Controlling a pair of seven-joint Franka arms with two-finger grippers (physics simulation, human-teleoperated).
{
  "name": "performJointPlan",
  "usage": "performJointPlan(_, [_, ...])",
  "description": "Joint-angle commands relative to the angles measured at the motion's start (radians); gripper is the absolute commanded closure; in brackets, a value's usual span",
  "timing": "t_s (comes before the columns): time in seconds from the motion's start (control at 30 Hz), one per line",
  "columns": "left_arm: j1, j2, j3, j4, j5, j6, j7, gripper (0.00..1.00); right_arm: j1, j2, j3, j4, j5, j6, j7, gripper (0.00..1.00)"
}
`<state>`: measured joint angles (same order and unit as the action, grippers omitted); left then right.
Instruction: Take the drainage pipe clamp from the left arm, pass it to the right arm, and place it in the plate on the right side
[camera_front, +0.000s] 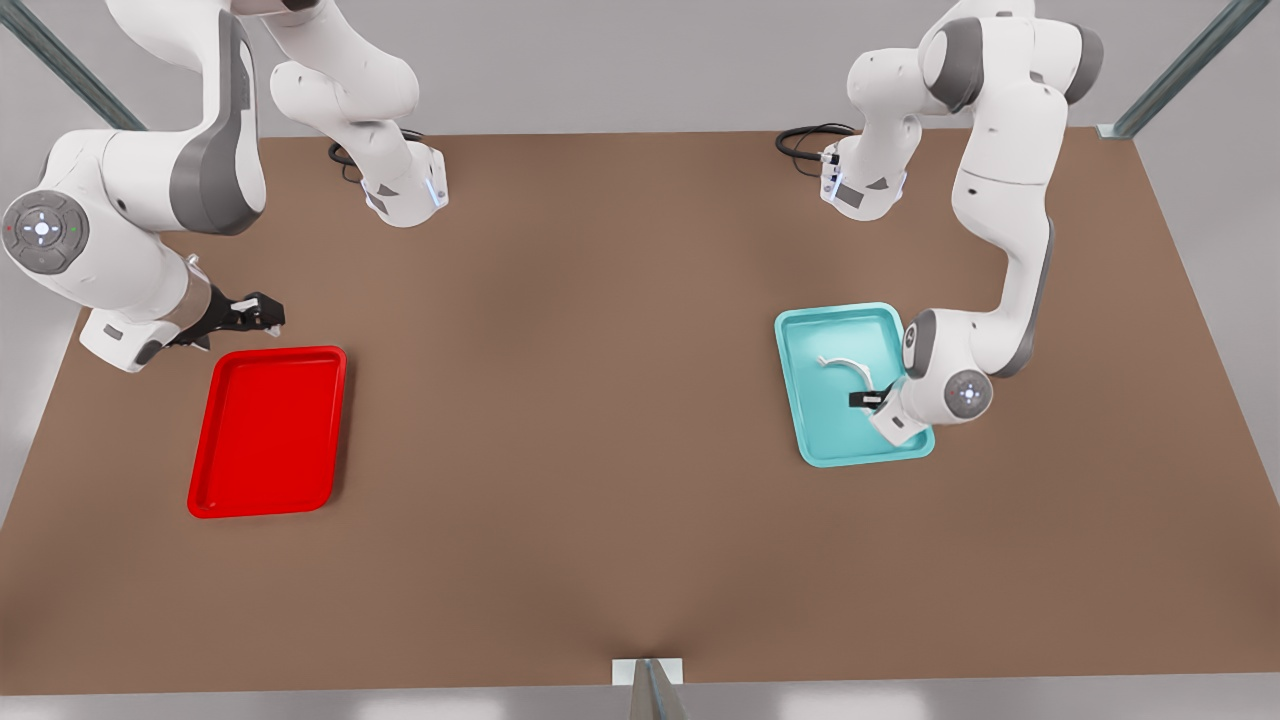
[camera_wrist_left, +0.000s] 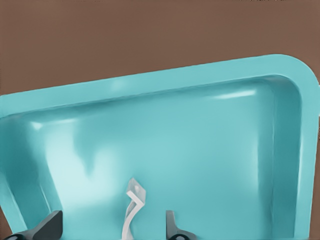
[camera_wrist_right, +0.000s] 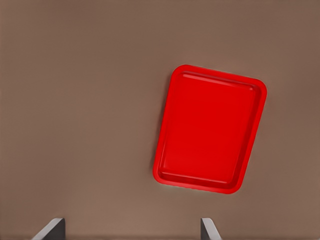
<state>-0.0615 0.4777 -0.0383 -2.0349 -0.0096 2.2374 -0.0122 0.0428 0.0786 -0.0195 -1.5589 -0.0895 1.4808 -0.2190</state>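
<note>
We see the left gripper (camera_wrist_left: 110, 227) low in the teal tray (camera_front: 800, 395), jaws released astride the drainage pipe clamp (camera_front: 846, 366); the right gripper (camera_front: 262, 312) waits, jaws parted — just beyond the plate (camera_front: 268, 432) on the bench (camera_front: 560, 420).

The left gripper (camera_front: 868, 399) sits low inside the teal tray (camera_front: 812, 372), fingers spread with the drainage pipe clamp (camera_wrist_left: 133, 207) lying in the gap between them; the tray's raised rim walls it in on all sides. The right gripper (camera_front: 262, 311) hangs open over bare brown table (camera_front: 600, 400), just beside the plate (camera_front: 268, 430), whose floor lies unobstructed. Between the two grippers the table runs open.
</note>
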Motion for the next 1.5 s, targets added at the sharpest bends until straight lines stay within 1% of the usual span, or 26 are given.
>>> performJointPlan(0.0, [-0.004, -0.007, 0.000, -0.005, 0.030, 0.057, 0.132, 0.00, -0.001, 0.000, 0.000, 0.000, 0.001, 0.003, -0.025, 0.00])
performJointPlan(0.1, [-0.011, -0.014, -0.002, -0.011, 0.028, 0.013, 0.064, 0.00, -0.006, 0.001, 0.000, 0.000, 0.001, 0.004, -0.033, 0.00])
performJointPlan(0.33, [-0.011, -0.005, -0.002, -0.028, 0.010, 0.025, 0.066, 0.00, -0.006, 0.003, 0.000, -0.009, 0.001, 0.009, -0.033, 0.00])
performJointPlan(0.4, [-0.011, -0.004, -0.002, -0.028, 0.010, 0.028, 0.066, 0.37, -0.004, 0.001, 0.000, -0.010, 0.001, 0.010, -0.033, 0.00])
performJointPlan(0.6, [-0.014, 0.010, -0.003, -0.030, 0.011, 0.117, 0.070, 0.38, -0.004, 0.004, 0.000, -0.012, -0.001, 0.019, -0.036, 0.00])
performJointPlan(0.8, [-0.014, 0.009, -0.003, -0.044, 0.011, 0.117, 0.072, 0.38, -0.003, 0.006, 0.001, -0.012, -0.001, 0.024, -0.036, 0.00])
performJointPlan(0.83, [-0.014, 0.009, -0.003, -0.044, 0.011, 0.113, 0.072, 0.41, -0.003, 0.007, 0.001, -0.012, -0.003, 0.024, -0.036, 0.00])
performJointPlan(0.87, [-0.014, 0.005, -0.003, -0.045, 0.011, 0.108, 0.074, 0.51, -0.001, 0.007, 0.001, -0.012, -0.003, 0.027, -0.036, 0.00])
performJointPlan(0.97, [-0.014, -0.005, -0.003, -0.044, 0.011, 0.074, 0.074, 0.52, 0.005, 0.010, 0.003, -0.016, -0.003, 0.029, -0.036, 0.00])
performJointPlan(1.13, [-0.017, -0.005, -0.003, -0.042, 0.011, 0.071, 0.072, 0.52, 0.002, 0.010, 0.003, -0.018, -0.003, 0.036, -0.036, 0.00])
performJointPlan(1.17, [-0.018, -0.002, -0.003, -0.042, 0.011, 0.073, 0.072, 0.59, 0.002, 0.015, 0.003, -0.018, -0.003, 0.036, -0.036, 0.00])
performJointPlan(1.47, [-0.020, 0.001, -0.003, -0.041, 0.011, 0.071, 0.072, 0.59, 0.003, 0.018, 0.003, -0.018, -0.003, 0.042, -0.036, 0.00])
